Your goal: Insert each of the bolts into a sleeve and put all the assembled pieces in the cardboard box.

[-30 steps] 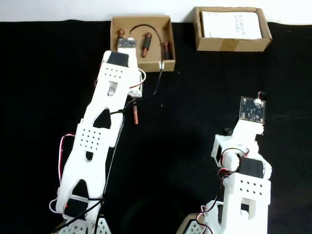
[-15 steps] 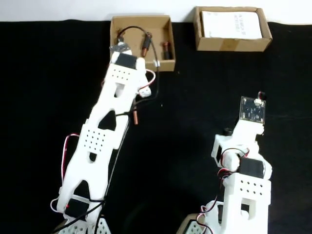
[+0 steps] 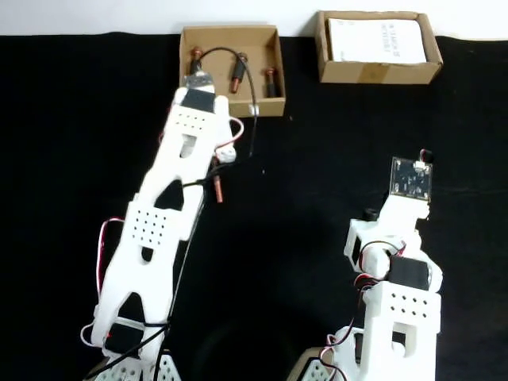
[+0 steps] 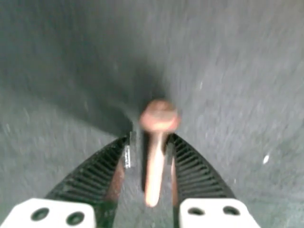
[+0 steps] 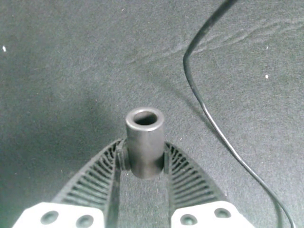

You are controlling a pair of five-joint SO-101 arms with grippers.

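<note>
- The left gripper [image 4: 149,140] was closing around a bolt [image 4: 154,156], still part open, with its ribbed black fingers [image 4: 102,171] on both sides of the shank.
- The bolt was copper-coloured (rounded head, wider than the smooth shank). Its head stuck out past the fingertips above the black cloth [image 4: 228,57].
- In the high view that bolt [image 3: 217,189] sat left of centre, just at the edge of the left arm [image 3: 171,198]. The arm ran from the lower left corner up to the near wall of the box [image 3: 186,41].
- The right gripper [image 5: 144,148] was closed around a sleeve [image 5: 145,142], gripping its lower part.
- The sleeve was a short, thick-walled tube of dark grey metal. Its open bore faced the camera, and its upper end stood clear of the fingertips.
- The right arm [image 3: 397,286] stood at the lower right of the high view, well apart from the left arm and the box.
- The box sat at the top of the frame, left of centre. It held three pieces [image 3: 237,73], each a copper bolt in a dark sleeve, lying apart from one another.
- A black cable [image 3: 252,95] looped over the pieces and out across the near wall.
- A second box [image 3: 379,73] at the upper right held white paper [image 3: 373,40].
</note>
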